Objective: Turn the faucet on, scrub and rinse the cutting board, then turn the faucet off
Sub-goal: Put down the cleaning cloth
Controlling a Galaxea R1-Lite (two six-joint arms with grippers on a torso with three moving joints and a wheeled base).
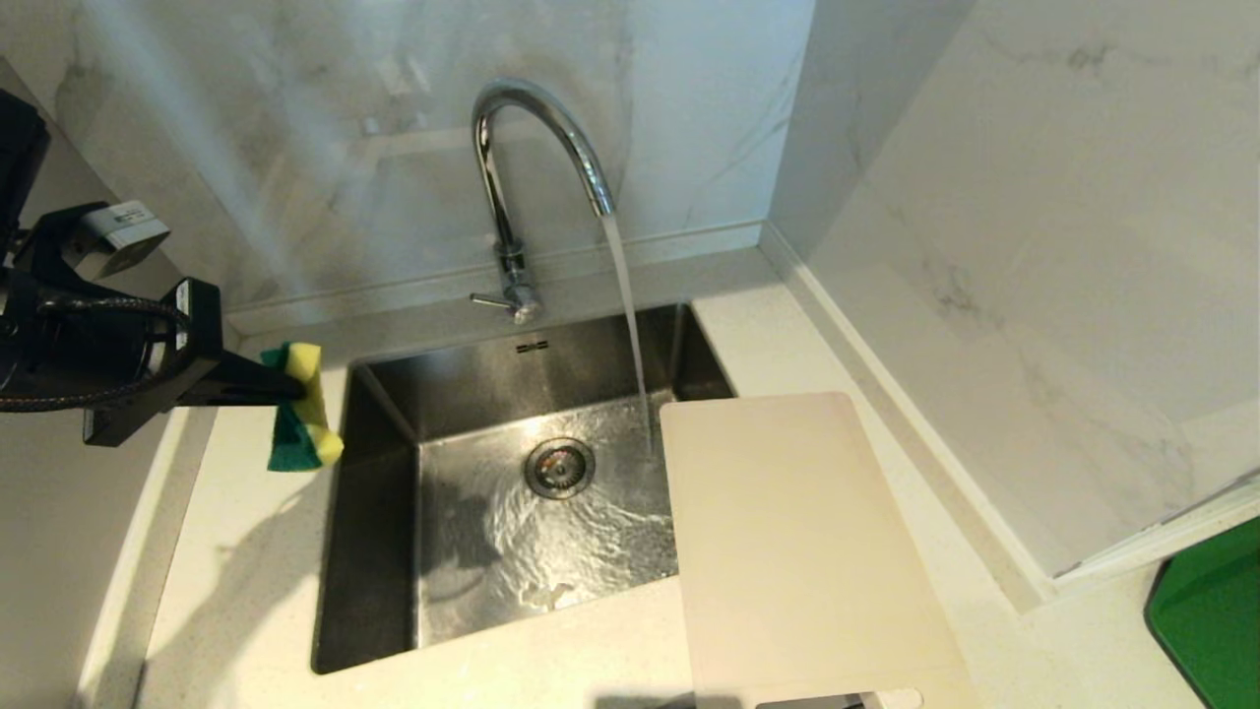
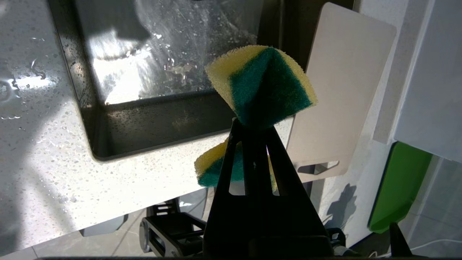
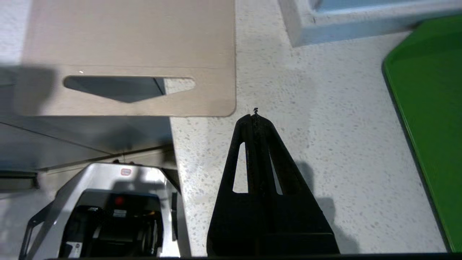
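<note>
- Head view: the faucet (image 1: 536, 148) stands at the far edge of the sink (image 1: 374, 551) with water running from its spout into the basin. The cutting board (image 1: 802, 551) lies flat on the surface (image 1: 236, 591) to the right of the sink, its left edge hanging slightly over the basin, and it looks dry. The left claw (image 1: 295, 389) hangs above the surface just left of the sink, pinching a green-and-yellow sponge (image 1: 303, 418).
- Judging from this, the water is on and scrubbing comes next. To do it well, the sponge should probably be wetted under the stream, then carried right and pressed flat on the board, while the board is steadied so it does not slide.
- Left wrist view: the left claw (image 2: 254, 124) is pressed tight around the sponge's (image 2: 265, 85) middle, so its ends flare out either side. Beyond it lie the wet sink (image 2: 144, 122) and the board (image 2: 346, 86).
- Right wrist view: the right claw (image 3: 255, 115) is pressed together and holds nothing. It hovers over bare surface (image 3: 317, 144), just beside the board's (image 3: 137, 39) near corner, close to its slot handle (image 3: 119, 86). A green tray (image 3: 429, 108) lies to the right.
</note>
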